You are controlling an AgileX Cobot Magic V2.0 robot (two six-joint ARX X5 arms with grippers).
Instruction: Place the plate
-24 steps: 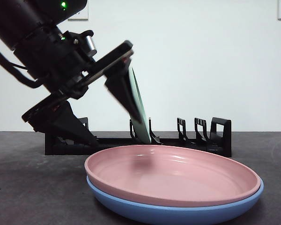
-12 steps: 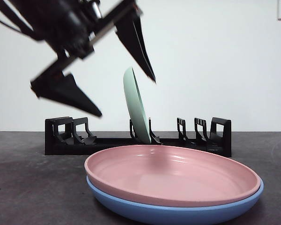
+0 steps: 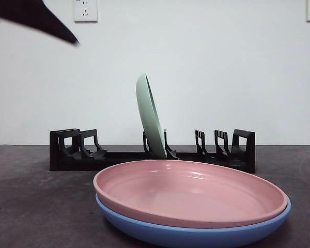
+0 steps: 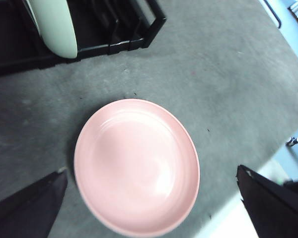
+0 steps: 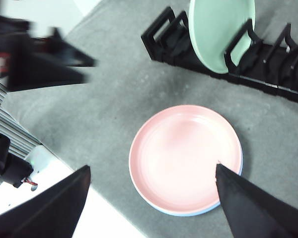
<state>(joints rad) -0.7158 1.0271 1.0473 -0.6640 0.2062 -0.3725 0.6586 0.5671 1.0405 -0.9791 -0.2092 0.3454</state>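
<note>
Pale green plate (image 3: 150, 116) on edge, slightly tilted, slotted in black rack (image 3: 72, 150), clear of both grippers

Dark grey speckled tabletop (image 3: 31, 206), bearing a black slotted plastic rack (image 3: 72, 150) and a blue round plate (image 3: 196, 235).

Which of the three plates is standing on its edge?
The green plate, slotted nearly upright in the black rack. The pink plate lies flat, stacked on the blue plate.
</note>
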